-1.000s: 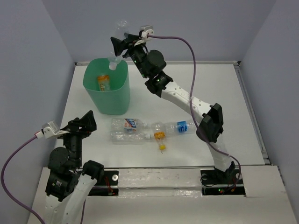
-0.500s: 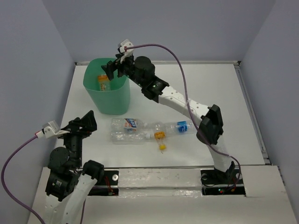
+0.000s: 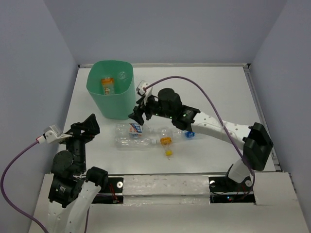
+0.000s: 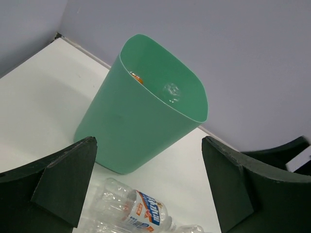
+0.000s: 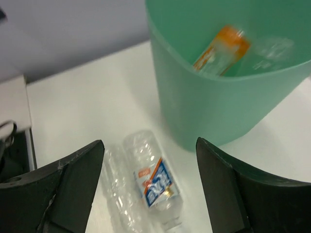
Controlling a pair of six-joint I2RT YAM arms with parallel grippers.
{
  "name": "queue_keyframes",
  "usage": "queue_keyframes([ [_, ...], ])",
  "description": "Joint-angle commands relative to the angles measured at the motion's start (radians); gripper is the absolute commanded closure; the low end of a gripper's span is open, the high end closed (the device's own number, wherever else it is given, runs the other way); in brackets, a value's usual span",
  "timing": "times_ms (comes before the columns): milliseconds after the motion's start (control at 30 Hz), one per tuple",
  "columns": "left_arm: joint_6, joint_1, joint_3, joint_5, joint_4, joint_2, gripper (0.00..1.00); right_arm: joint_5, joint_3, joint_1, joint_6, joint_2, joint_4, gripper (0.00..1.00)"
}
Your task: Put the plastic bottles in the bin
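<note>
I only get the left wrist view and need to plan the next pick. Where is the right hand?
Observer: The right hand is open, over the clear plastic bottle with the blue-and-orange label, beside the mint-green plastic bin.
Operator: Any bottles beyond my frame?
Observer: Yes, a clear plastic bottle with a blue label lies further right on the white table.

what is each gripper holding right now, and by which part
Nothing is held. The right gripper is open and empty above the labelled bottle; the left gripper is open and empty too.
</note>
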Motion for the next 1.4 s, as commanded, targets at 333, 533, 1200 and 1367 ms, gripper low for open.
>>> queue_keyframes([
  [333, 0.022, 0.033, 0.021, -0.051, 0.047, 0.056, 0.01, 0.048, 0.113, 0.179, -0.176, 0.325, -0.220, 0.16],
  [533, 0.022, 0.034, 0.019, -0.043, 0.049, 0.051, 0.01, 0.054, 0.130, 0.188, -0.179, 0.388, -0.237, 0.16],
  [1200, 0.024, 0.034, 0.018, -0.041, 0.049, 0.026, 0.01, 0.054, 0.190, 0.267, -0.156, 0.502, -0.292, 0.07],
  [1367, 0.024, 0.034, 0.019, -0.045, 0.047, 0.022, 0.01, 0.068, 0.213, 0.285, -0.156, 0.548, -0.290, 0.10],
])
